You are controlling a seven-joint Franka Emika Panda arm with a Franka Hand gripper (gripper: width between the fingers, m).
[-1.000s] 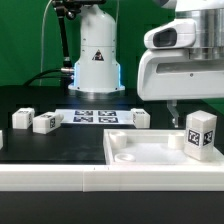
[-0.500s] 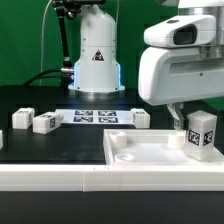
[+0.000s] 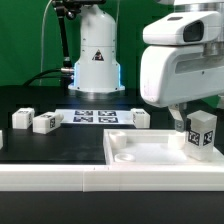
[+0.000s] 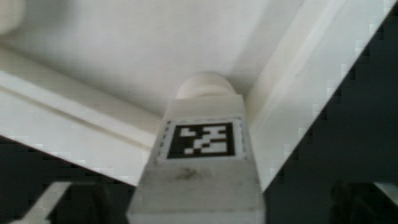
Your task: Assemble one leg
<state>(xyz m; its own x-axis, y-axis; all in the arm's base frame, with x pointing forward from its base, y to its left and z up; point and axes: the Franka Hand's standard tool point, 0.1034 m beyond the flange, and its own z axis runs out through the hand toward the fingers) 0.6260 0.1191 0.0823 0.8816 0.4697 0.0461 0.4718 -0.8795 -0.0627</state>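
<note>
In the exterior view, your pincer (image 3: 190,122) hung over the panel's (image 3: 140,152) near corner on the exterior view's right. The leg (image 3: 203,132) stood upright on that corner with a tag facing the camera. One dark finger (image 3: 178,120) showed just beside the leg, but from this view I could not tell whether it touched. Beyond the panel's far edge, the marker board (image 3: 95,116) lay flat on the black bench (image 3: 40,148), with a spare block (image 3: 138,118) just beside it.

In the wrist view, the leg (image 4: 201,150) ran between the two fingers (image 4: 50,200), with a dark gap on either side. Your pincer (image 4: 205,198) was therefore released, spread around the leg and not squeezing it. The leg's rounded far end sat against the panel (image 4: 107,45).
</note>
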